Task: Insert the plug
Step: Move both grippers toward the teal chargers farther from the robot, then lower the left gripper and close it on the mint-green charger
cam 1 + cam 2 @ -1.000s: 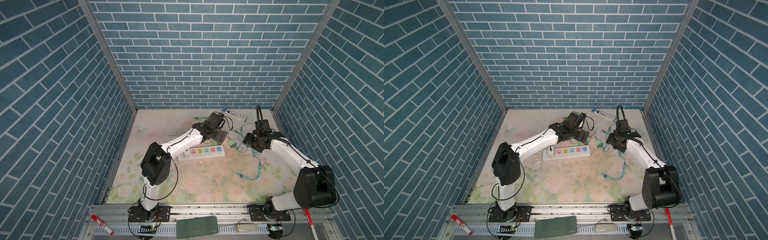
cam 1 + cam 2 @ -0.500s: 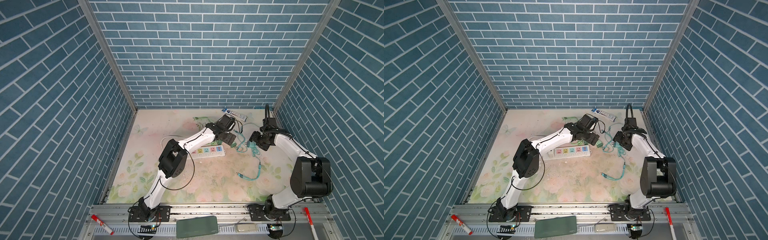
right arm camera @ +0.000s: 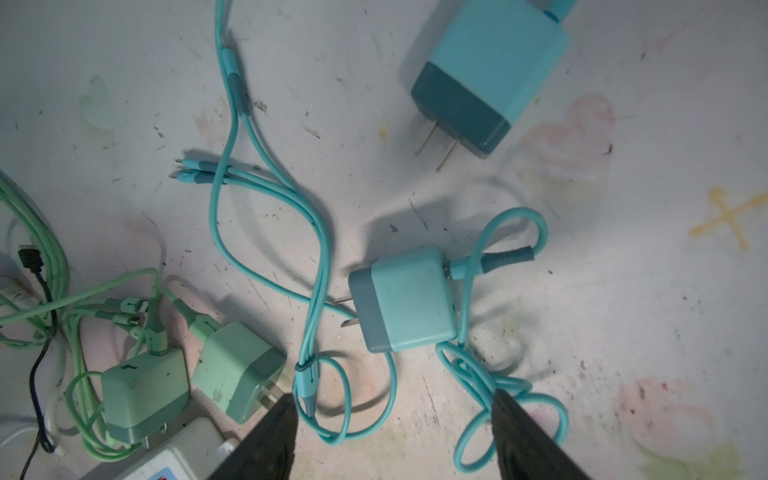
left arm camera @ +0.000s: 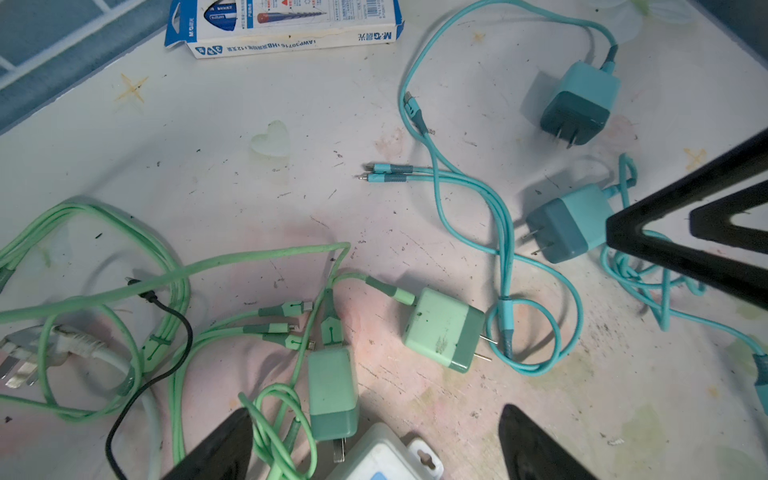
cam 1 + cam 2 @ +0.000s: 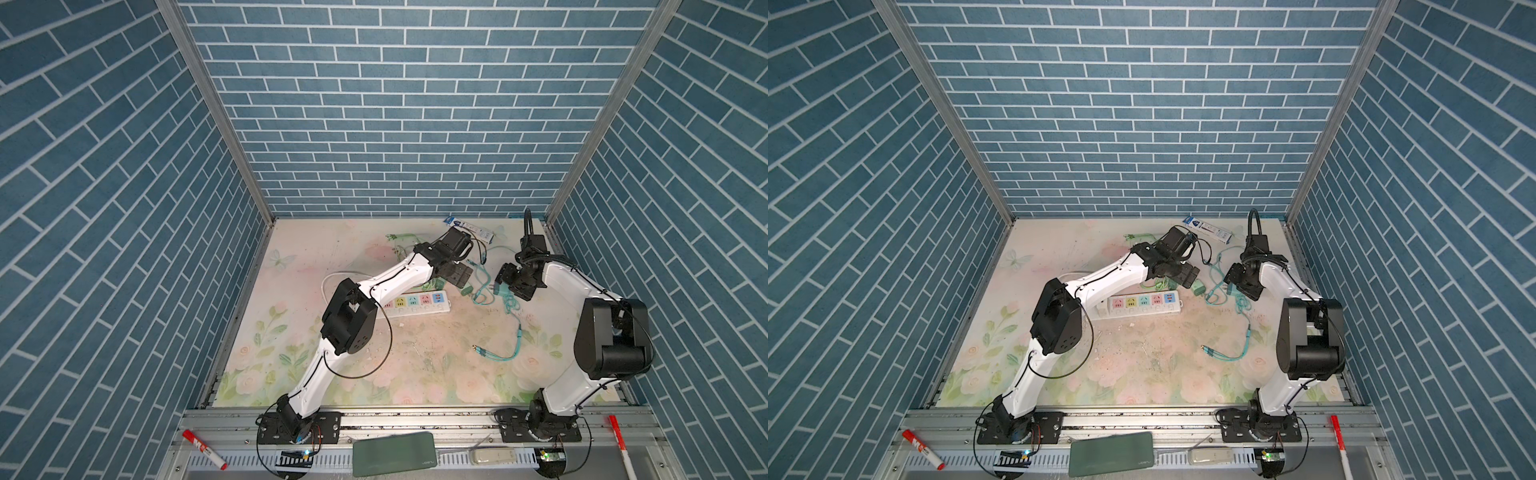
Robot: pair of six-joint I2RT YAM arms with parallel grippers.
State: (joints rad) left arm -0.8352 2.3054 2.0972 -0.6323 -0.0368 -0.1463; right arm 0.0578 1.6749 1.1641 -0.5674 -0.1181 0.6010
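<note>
Jaws of left gripper (image 4: 374, 411) spread wide, empty. It hangs over mint-green cube charger plug (image 4: 334, 390), whose prongs lie just beside end of white power strip w/ coloured sockets (image 5: 411, 303); prob. lining up a grab. Right gripper (image 3: 392, 397) part-open, nothing held, above teal-blue cube charger plug (image 3: 405, 299) lying flat, prongs sideways. Strip's coloured sockets all look vacant, so insertion not yet done. Blue-white card pen box (image 4: 291, 25): contents not visible.
</note>
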